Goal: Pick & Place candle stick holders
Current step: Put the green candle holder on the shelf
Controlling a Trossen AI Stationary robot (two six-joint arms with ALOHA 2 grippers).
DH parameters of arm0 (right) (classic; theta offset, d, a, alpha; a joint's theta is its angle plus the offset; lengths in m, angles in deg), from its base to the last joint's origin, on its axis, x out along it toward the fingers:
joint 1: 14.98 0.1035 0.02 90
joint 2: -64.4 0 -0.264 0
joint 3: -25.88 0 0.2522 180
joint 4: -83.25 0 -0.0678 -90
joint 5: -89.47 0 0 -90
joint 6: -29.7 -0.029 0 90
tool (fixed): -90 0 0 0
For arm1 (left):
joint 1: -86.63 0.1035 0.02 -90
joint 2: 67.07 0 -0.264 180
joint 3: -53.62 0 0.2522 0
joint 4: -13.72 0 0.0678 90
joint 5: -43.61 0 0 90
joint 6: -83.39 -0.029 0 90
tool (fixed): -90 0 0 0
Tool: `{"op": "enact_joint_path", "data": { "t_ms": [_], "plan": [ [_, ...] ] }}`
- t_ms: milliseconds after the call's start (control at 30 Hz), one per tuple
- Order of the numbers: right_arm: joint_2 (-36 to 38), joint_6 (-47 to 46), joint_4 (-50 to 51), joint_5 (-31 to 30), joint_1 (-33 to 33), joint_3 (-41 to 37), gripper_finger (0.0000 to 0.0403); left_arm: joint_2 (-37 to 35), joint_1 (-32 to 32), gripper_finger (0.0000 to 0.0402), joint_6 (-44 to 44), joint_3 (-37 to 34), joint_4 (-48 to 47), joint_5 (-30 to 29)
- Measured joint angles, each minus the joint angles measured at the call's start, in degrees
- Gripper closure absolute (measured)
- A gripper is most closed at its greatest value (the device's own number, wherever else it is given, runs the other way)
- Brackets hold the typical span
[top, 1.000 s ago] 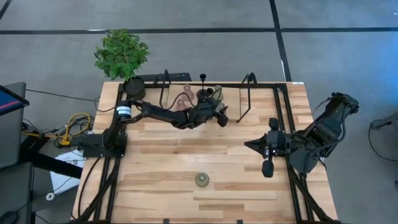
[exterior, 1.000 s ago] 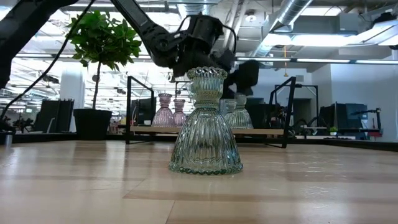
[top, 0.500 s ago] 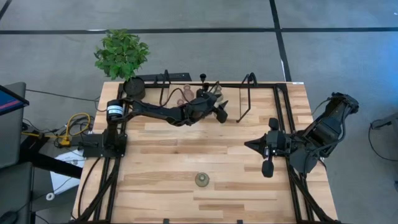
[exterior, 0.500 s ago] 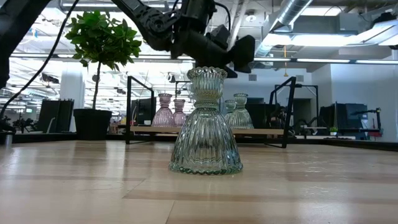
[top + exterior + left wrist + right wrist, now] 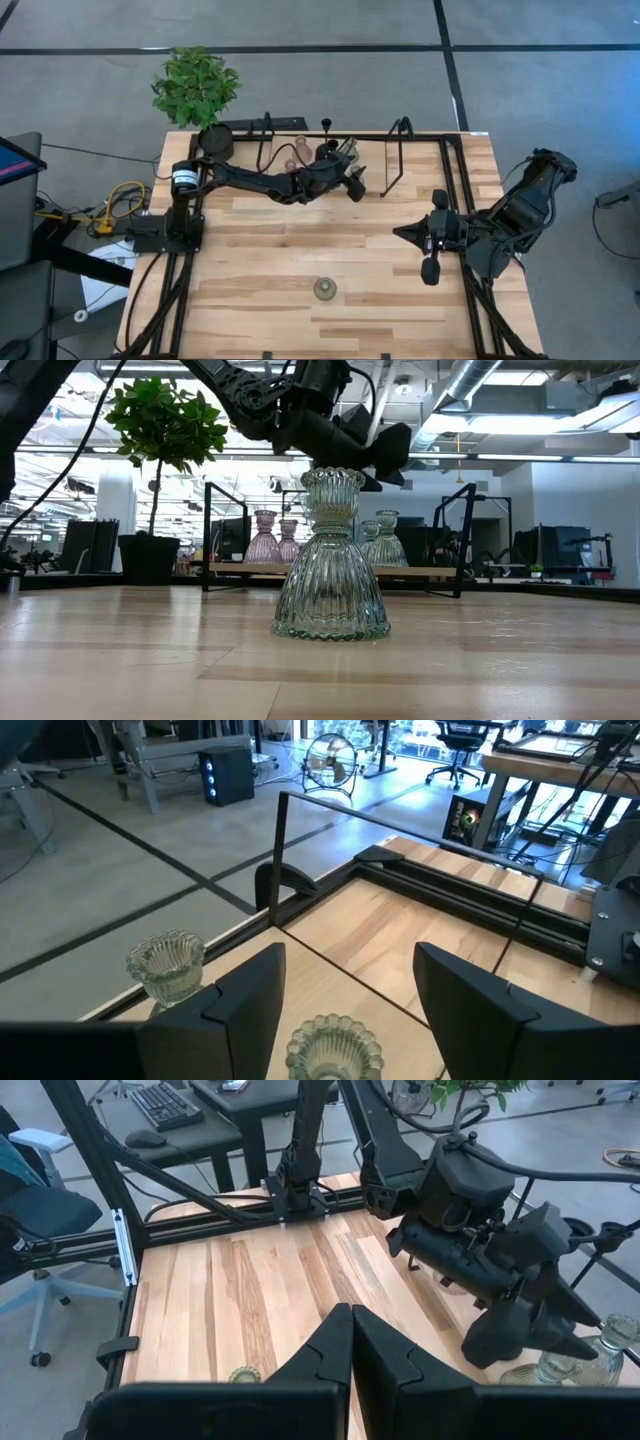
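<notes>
One green holder [image 5: 325, 289] already sits alone near the tabletop's front edge — left gripper [image 5: 352, 176] hovers jaws apart over the rest [image 5: 378, 541] at the back, right gripper [image 5: 431, 256] parked shut.

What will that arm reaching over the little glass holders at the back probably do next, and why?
Probably lift up and pull back. The left gripper hangs with its jaws open just above a clear glass holder, which sits between them but has just been set down and let go.
</notes>
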Motion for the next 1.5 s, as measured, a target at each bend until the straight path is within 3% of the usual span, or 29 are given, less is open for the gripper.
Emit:
{"op": "enact_joint_path", "data": {
  "t_ms": [400, 900, 1300, 1500],
  "plan": [
    [0.0, 0.0, 0.02, 0.0, 0.0, 0.0, 0.0403, -0.4, -0.37, 0.018, 0.02, -0.04, 0.29, 0.09],
    [0.0, 0.02, 0.17, -0.04, 0.0, 0.0, 0.0403, -10.3, -1.22, 0.018, -6.4, -0.09, 0.28, -0.02],
    [-0.02, 0.02, 0.13, -0.04, 0.0, 0.0, 0.0403, -12.83, -4.06, 0.018, -6.43, -0.04, 0.08, 1.96],
    [-0.02, 0.03, 0.13, -0.02, 0.0, 0.0, 0.0403, -15.7, -7.69, 0.0208, -11.28, -0.07, -0.51, 3.46]
  ]
}}
